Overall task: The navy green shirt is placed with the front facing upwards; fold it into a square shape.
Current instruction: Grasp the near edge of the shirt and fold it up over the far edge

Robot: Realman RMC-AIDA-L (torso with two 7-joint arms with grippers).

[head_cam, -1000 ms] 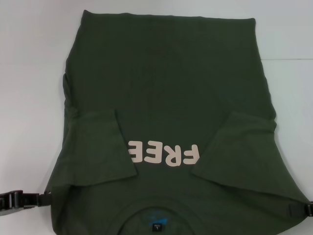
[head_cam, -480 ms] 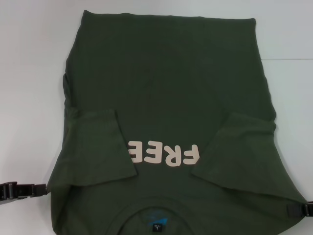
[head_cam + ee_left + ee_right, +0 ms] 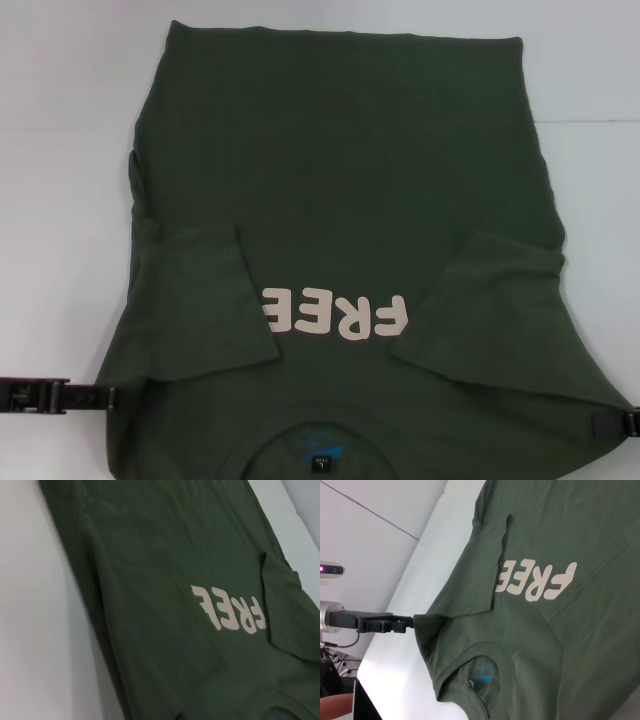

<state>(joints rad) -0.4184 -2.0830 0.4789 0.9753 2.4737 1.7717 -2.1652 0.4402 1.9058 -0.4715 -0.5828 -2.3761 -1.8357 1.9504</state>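
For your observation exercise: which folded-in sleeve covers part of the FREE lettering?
Neither fully; the robot's left-side sleeve edges against the final E, while the right-side sleeve lies clear of the F.

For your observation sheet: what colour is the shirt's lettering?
Pale pinkish-white lettering on the navy green shirt; clearest in the head view.

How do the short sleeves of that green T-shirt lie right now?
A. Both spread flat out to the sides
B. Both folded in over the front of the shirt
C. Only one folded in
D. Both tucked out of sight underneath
B: on the navy green shirt, the sleeve on the robot's left and the one on its right both lie folded inward, flanking the FREE lettering.
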